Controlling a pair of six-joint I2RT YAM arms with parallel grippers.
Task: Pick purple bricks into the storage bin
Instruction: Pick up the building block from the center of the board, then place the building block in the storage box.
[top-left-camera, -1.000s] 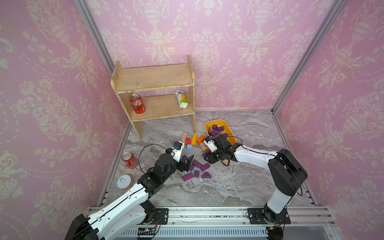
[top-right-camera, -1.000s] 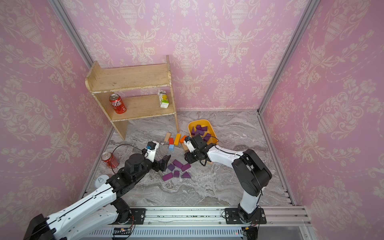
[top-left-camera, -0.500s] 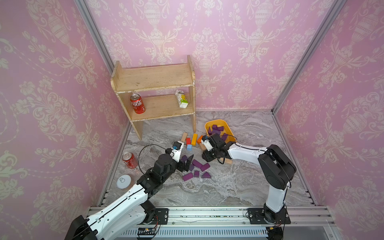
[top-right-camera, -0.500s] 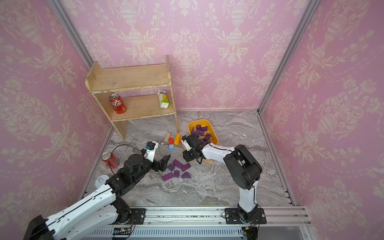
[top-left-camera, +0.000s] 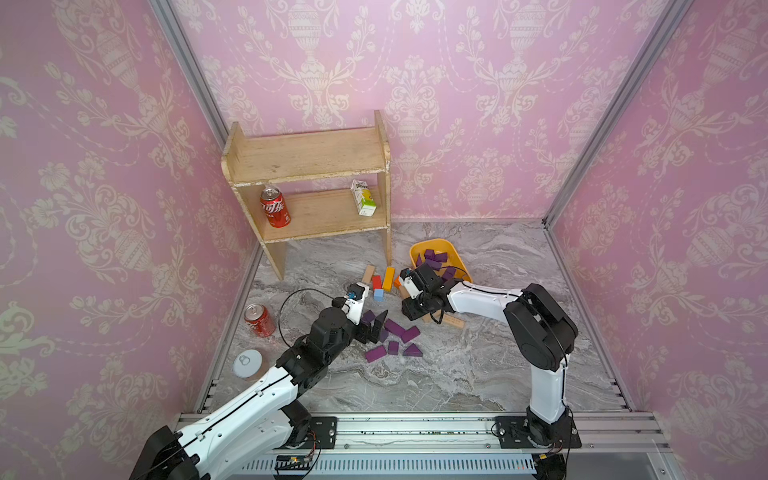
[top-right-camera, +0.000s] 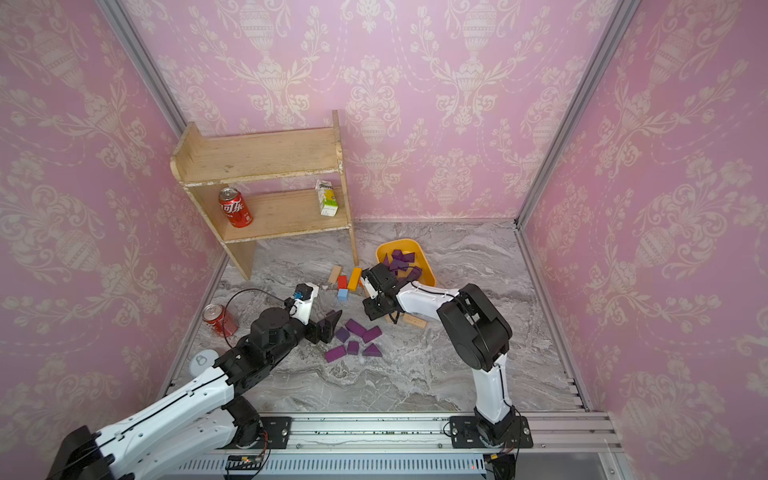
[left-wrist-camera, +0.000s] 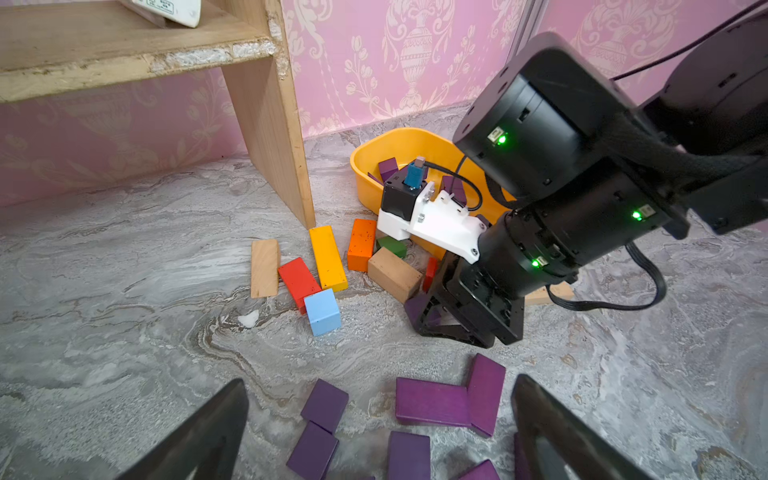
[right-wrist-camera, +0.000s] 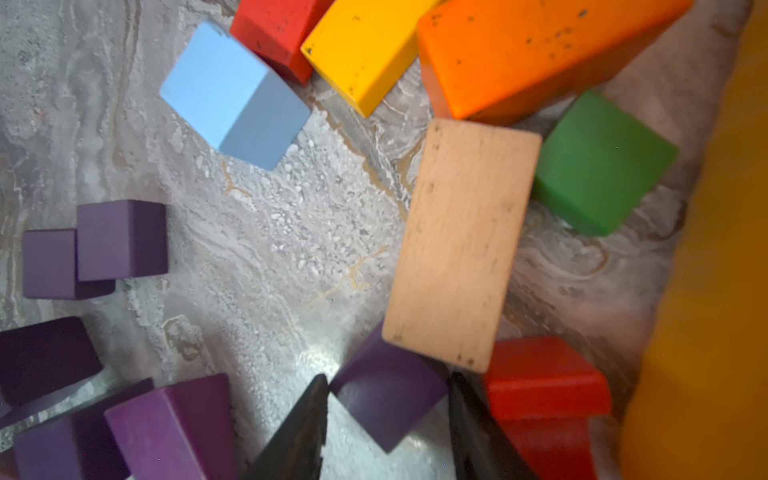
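Right gripper (right-wrist-camera: 386, 378): low at the tabletop (right-wrist-camera: 270, 249), jaws open on either side of one purple brick (right-wrist-camera: 386, 401), which lies beside a tan block (right-wrist-camera: 461, 241) and a red block (right-wrist-camera: 544, 382).
Left gripper (left-wrist-camera: 379, 380): spread wide above loose purple bricks (left-wrist-camera: 432, 403).
Storage bin (top-left-camera: 432, 242): on the tabletop near the shelf (top-left-camera: 307, 153) leg, with several purple bricks inside.

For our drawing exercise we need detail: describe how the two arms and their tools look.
Left arm and right arm: white shells, chunky black joints. Each wrist carries a white bracket with a small black camera, blue plug and looping black cable. Left tool and right tool are black with triangular fingers. Green lights dot the right arm's joints.
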